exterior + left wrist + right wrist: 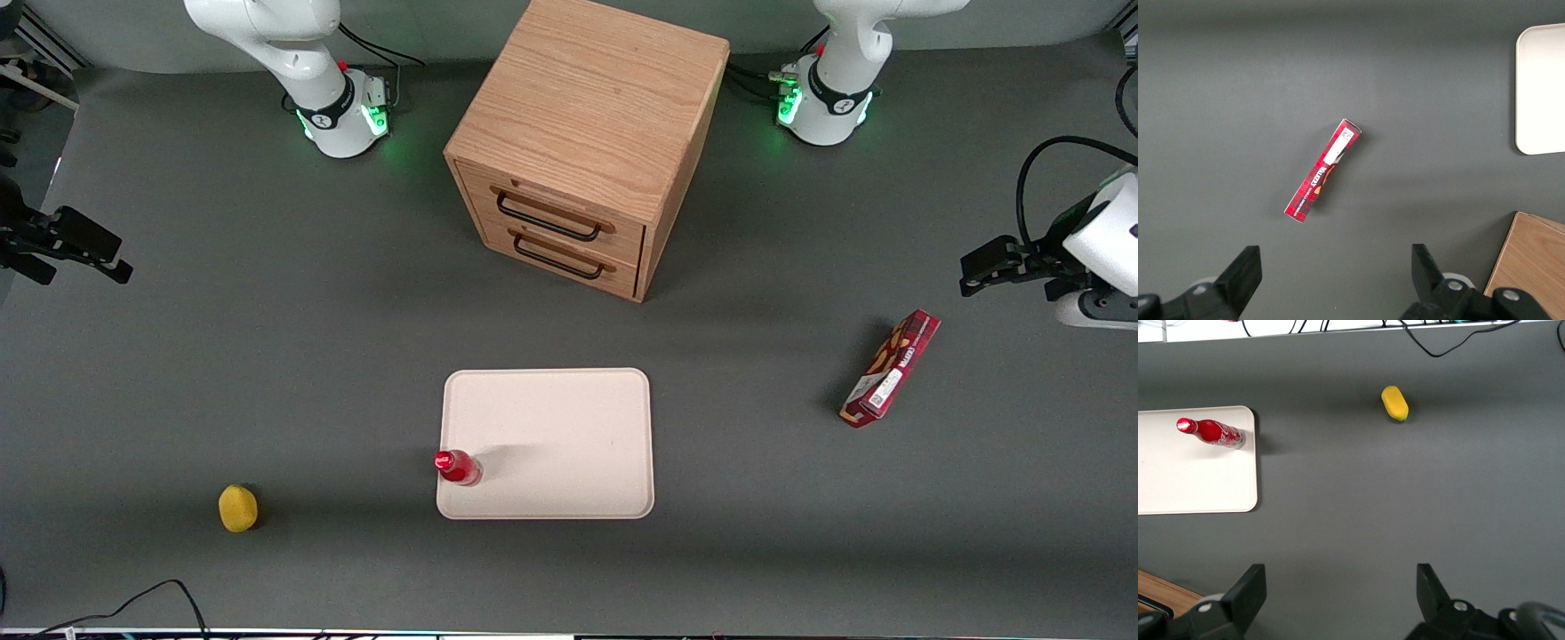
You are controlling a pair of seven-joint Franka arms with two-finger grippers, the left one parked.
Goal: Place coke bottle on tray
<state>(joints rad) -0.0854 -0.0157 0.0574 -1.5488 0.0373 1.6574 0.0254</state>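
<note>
The coke bottle [459, 468], small, glossy red with a red cap, stands upright on the pale beige tray [569, 418], in the tray's corner nearest the front camera toward the working arm's end. It also shows in the right wrist view [1215, 433], on the tray [1191, 480]. The tray's edge shows in the left wrist view [1541, 87]. My right gripper [120, 267] hangs open and empty over bare table at the working arm's end, well away from the tray. In the right wrist view the gripper [1340, 580] has its fingers wide apart with nothing between them.
A wooden drawer cabinet [578, 142] stands farther from the front camera than the tray. A yellow lemon-like object [237, 508] lies toward the working arm's end. A flat red snack box [892, 366] lies toward the parked arm's end. A black cable [160, 596] lies at the front edge.
</note>
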